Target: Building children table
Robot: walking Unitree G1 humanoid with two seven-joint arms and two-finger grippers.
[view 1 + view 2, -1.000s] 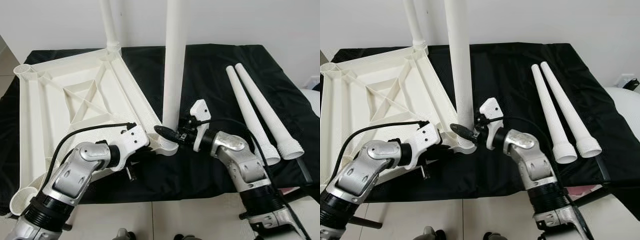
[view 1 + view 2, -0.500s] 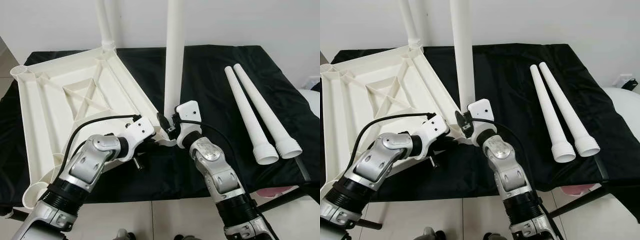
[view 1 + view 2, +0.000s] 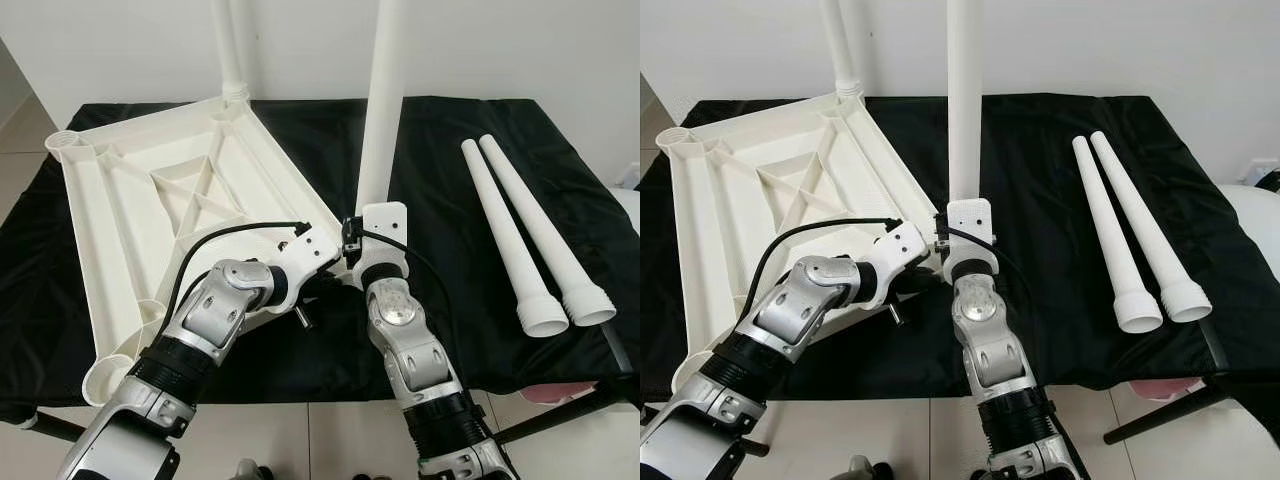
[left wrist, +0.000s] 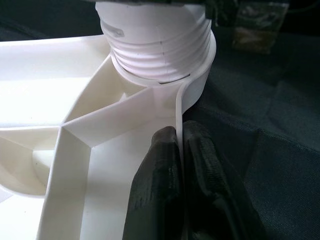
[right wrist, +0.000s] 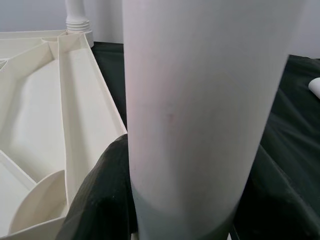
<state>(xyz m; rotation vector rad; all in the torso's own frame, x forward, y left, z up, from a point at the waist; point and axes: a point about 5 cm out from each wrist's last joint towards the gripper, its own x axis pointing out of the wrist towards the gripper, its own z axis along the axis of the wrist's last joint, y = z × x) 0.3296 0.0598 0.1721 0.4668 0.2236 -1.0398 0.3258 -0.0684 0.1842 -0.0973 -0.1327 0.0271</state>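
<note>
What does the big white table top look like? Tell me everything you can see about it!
The table top is white plastic and lies upside down on the black cloth, so its ribs and crossed braces show. It has round sockets at its corners. Two white legs stand upright in sockets: the far leg and the near leg, whose threaded end sits in its socket. The left gripper pinches the thin rim beside that socket, jaws shut on it. The right gripper is at the near leg's base.
</note>
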